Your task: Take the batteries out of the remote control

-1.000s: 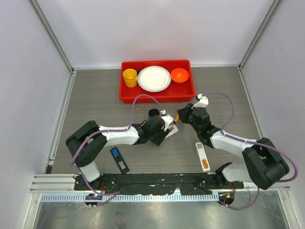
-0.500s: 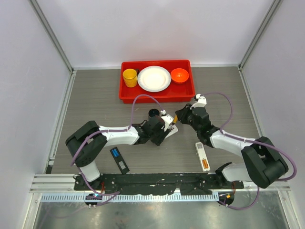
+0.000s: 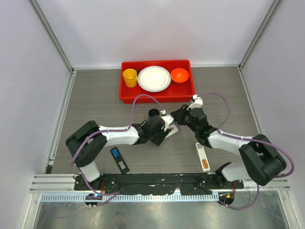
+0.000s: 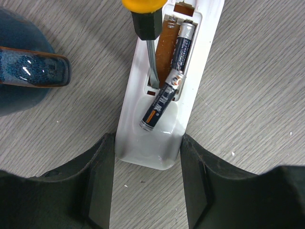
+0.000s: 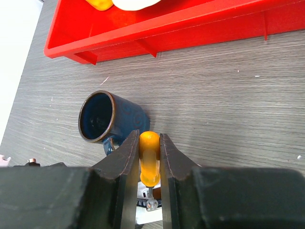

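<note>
In the left wrist view the white remote control (image 4: 202, 57) lies face down with its battery bay uncovered. One dark battery (image 4: 185, 44) sits in the bay. A second battery (image 4: 161, 104) is tipped up and out, lying slanted over the bay's near edge. My left gripper (image 4: 147, 143) is shut on the remote's near end, a finger against each side. My right gripper (image 5: 149, 138) is shut on the orange-handled screwdriver (image 5: 149, 160), whose shaft (image 4: 153, 67) reaches into the bay beside the raised battery. From above, both grippers meet over the remote (image 3: 170, 128).
A dark blue mug (image 5: 102, 117) stands just left of the remote, close to both grippers. The red tray (image 3: 157, 95) behind holds a yellow cup (image 3: 129, 77), a white plate (image 3: 154, 78) and an orange bowl (image 3: 179, 75). A black remote (image 3: 119, 159) and a white remote (image 3: 202, 156) lie near the front edge.
My right gripper has shifted a little to the left, over the remote, and now covers the screwdriver's orange handle from above. The left arm has not moved.
</note>
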Robot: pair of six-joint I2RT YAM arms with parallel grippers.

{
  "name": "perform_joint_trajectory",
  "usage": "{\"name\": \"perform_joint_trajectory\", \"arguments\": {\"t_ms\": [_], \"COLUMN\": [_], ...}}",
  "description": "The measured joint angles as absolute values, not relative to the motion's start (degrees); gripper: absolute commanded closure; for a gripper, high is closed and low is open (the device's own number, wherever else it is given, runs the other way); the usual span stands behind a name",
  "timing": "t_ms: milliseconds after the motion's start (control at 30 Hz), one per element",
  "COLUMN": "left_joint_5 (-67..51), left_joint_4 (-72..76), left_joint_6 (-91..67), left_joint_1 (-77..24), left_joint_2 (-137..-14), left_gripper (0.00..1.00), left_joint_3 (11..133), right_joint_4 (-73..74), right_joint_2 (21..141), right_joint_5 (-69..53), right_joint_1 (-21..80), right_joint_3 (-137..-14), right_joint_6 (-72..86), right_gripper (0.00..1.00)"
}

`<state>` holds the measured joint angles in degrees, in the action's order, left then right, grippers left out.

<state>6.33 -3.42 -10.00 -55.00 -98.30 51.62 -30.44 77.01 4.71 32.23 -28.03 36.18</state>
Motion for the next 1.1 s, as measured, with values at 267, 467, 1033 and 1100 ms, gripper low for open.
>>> {"name": "perform_joint_trajectory", "arguments": {"t_ms": [267,467,1033,1100], "left_joint_5": [6.33,6.35,5.98,5.98], "left_joint_4": [-3.44,-3.55,-1.93,-1.26], "left_joint_6": [-10.00,-10.00,-10.22,-10.26], "left_joint_1": [-55.00,-55.00,-54.98,-54.87], "left_joint_2": [-98.28,-98.19,-90.52,-88.05], "left_gripper": [1.00,0.96,0.27,0.27], "left_joint_3": [51.62,51.62,44.31,42.74], "right_joint_4": [-30.28,-29.17,-27.59,-27.40], "right_joint_2": [76.97,76.07,71.35,71.35], "right_joint_5": [5.08,5.02,4.34,4.34], "right_joint_1": [32.71,32.93,33.65,33.65], "right_joint_3": [-28.40,-28.51,-28.88,-28.99], "right_joint_6": [36.14,36.10,36.34,36.34], "right_gripper": [0.99,0.99,0.99,0.99]}}
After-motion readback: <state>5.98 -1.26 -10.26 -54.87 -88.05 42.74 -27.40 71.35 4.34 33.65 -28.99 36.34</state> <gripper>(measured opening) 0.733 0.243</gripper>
